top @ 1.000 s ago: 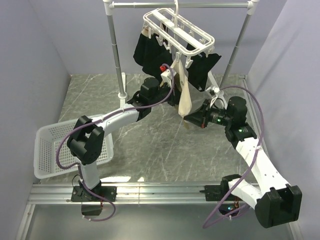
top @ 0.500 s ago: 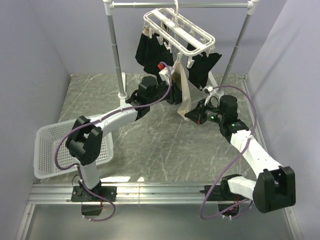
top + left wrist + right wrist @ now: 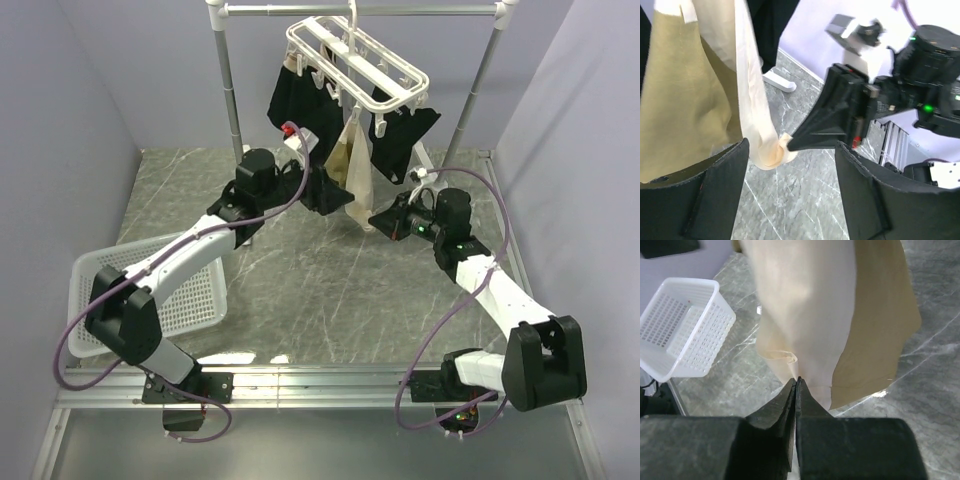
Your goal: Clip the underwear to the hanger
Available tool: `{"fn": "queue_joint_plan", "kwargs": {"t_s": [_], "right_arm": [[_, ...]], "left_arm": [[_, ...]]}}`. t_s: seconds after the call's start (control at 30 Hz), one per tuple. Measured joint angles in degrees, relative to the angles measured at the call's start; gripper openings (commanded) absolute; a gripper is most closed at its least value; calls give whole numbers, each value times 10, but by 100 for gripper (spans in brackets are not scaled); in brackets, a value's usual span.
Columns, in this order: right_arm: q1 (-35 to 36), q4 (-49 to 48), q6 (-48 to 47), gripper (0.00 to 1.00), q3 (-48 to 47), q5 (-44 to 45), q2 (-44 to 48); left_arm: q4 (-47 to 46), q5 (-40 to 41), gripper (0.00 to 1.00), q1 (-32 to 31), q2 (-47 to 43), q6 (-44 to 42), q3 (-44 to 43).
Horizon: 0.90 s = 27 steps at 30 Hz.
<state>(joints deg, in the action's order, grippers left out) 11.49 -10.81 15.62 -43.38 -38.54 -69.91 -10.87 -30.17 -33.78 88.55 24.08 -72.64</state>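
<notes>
The tan underwear (image 3: 352, 166) hangs by its top from a clip of the white hanger (image 3: 356, 60), which hooks onto the rack's top bar. My left gripper (image 3: 335, 197) stands open just left of the garment, nothing between its pads. In the left wrist view the underwear (image 3: 690, 100) fills the upper left, and its lower corner curls at the tip of the right gripper (image 3: 790, 144). My right gripper (image 3: 372, 222) sits low on the right, jaws together on that bottom edge. The right wrist view shows its tips (image 3: 796, 380) pinching the pale fabric (image 3: 810, 300).
Black garments (image 3: 295, 105) (image 3: 400, 140) hang from the same hanger on both sides of the underwear. The metal pole rack (image 3: 230, 95) stands at the back, its foot on the marble floor. A white mesh basket (image 3: 150, 290) sits at the left near my left arm.
My left gripper has opened, let go and drawn back to the left. The underwear now hangs from the hanger's clip. My right arm has stretched forward, still pinching the lower edge.
</notes>
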Motion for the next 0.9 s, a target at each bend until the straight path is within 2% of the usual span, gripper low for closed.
{"fn": "queue_joint_plan", "kwargs": {"t_s": [0.1,0.13,0.27,0.6,0.7,0.83,0.9], "right_arm": [[0,-8,5,19,0,0,-10],[0,-7,6,30,0,0,-13],[0,10,4,41,-8,-2,-14],[-18,63,-3,44,-64,-23,52],[-36,73,-6,49,-93,-24,79],[-46,82,-22,67,-134,0,107],[-49,82,-26,68,-149,20,119]], "left_arm": [[11,1,76,1,-21,-24,3],[14,3,77,2,-25,-31,3],[23,16,80,11,-29,-57,4],[42,26,79,43,-45,-142,4],[43,21,79,43,-59,-175,4],[33,16,83,43,-74,-204,4],[14,17,85,43,-75,-207,4]]}}
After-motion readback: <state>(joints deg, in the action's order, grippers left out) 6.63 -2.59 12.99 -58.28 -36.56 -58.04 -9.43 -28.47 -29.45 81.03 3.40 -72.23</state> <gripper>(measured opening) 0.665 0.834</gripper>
